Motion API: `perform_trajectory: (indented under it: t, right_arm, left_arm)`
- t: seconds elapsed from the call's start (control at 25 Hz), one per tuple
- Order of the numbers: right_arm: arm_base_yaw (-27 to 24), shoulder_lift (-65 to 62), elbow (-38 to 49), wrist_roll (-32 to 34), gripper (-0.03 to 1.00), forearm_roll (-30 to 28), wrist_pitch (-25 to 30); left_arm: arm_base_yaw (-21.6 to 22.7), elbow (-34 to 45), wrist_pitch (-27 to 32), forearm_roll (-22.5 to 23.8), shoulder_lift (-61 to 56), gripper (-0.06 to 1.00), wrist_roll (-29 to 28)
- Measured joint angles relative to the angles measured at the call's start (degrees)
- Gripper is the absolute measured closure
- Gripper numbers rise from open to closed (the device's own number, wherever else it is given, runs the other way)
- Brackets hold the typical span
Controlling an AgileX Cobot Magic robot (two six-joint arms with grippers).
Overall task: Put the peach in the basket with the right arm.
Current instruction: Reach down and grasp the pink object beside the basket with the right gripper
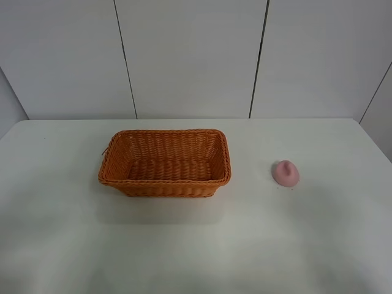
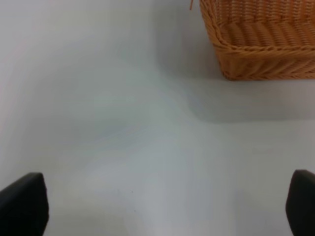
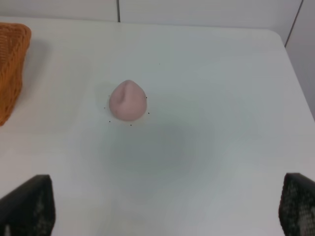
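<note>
While the peach sits near the right edge of the surface, apart from the basket, the right claw gapes empty, and the fruit looks light and firm, best pinched across its broad base.

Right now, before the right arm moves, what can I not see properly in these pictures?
The arms: outside the exterior high view.
The left gripper and right gripper: only fingertips show, at the wrist views' edges.
The basket: cut off by frame edges in both wrist views.
The dark specks around the peach: too small to identify.
</note>
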Motion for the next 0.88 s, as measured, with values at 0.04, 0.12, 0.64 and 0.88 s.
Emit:
perform_trajectory:
  t: [0.04,0.12,0.64,0.88]
  right_arm:
    - [0.0,0.0,0.0,0.0,0.27,0.0,0.0]
    - [0.0,0.0,0.0,0.0,0.27,0.1,0.0]
    - [0.0,24.4,-6.6,0.6,0.27,0.3,-0.7]
    - [0.0,54.1,-18.4,0.7,0.27,0.4,-3.6]
  left_arm:
    - [0.0,0.0,0.0,0.0,0.0,-0.05,0.0]
    - [0.0,0.0,0.0,0.0,0.0,-0.05,0.0]
    - [0.0,0.0,0.0,0.0,0.0,-0.05,0.0]
    - [0.0,0.0,0.0,0.0,0.0,-0.05,0.0]
